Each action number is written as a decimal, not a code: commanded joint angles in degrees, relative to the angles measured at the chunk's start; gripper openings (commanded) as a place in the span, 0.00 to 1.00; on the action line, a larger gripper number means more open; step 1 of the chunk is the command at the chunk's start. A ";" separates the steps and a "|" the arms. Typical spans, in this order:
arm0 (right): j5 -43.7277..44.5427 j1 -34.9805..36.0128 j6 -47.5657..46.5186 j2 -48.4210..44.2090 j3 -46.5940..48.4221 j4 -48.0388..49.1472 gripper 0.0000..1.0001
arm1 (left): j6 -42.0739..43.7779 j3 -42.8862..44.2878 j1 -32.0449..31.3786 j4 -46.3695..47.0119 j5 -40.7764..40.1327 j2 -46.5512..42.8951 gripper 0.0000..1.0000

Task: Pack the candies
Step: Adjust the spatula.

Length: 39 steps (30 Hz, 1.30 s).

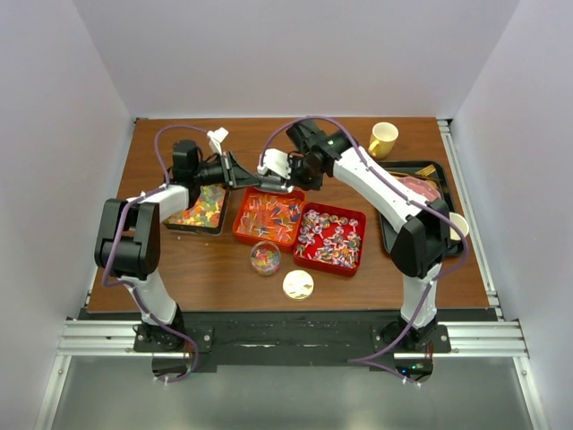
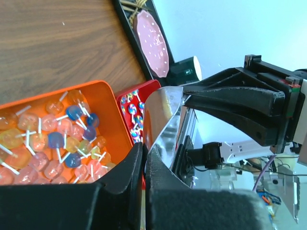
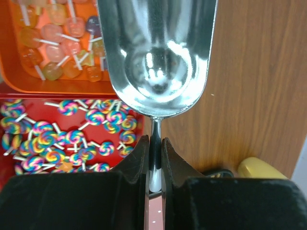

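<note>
We note the scoop (image 3: 160, 57) as mirror-polished metal, the table (image 3: 259, 76) as matt wood grain, the orange tray (image 3: 57, 86) as glossy, the lollipops (image 3: 50, 32) as translucent.

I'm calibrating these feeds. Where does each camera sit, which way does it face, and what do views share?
Top external: high behind the robot, looking down at the table; left arm and right arm show whole.
Left wrist: on the left arm, facing right across the orange tray; the left gripper is shut on the rim of the metal scoop.
Right wrist: looking down along the right gripper, shut on the scoop handle.
Shared: both wrist views show the scoop, orange tray and red tray.
</note>
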 commanded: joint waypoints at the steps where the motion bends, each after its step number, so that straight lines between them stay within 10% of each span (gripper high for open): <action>1: -5.49 0.36 -2.29 -6.90 -7.33 2.56 0.00 | -1.99 -1.74 -0.29 8.00 5.26 -0.31 0.00; 3: -7.76 -0.25 -1.85 -9.79 -9.81 3.71 0.31 | -2.00 -2.62 -0.29 9.15 6.66 0.13 0.00; 9: -24.55 -8.85 0.62 -16.83 -18.15 9.59 0.52 | -2.88 -3.68 -0.29 11.17 8.25 0.05 0.00; 17: -35.82 -13.43 -1.49 -22.20 -25.64 16.19 0.55 | -2.61 -3.15 -0.46 9.68 7.37 -0.04 0.00; 39: -30.81 -8.95 -4.48 -20.63 -31.88 29.47 0.43 | -3.67 -2.10 -0.46 8.01 5.26 1.36 0.00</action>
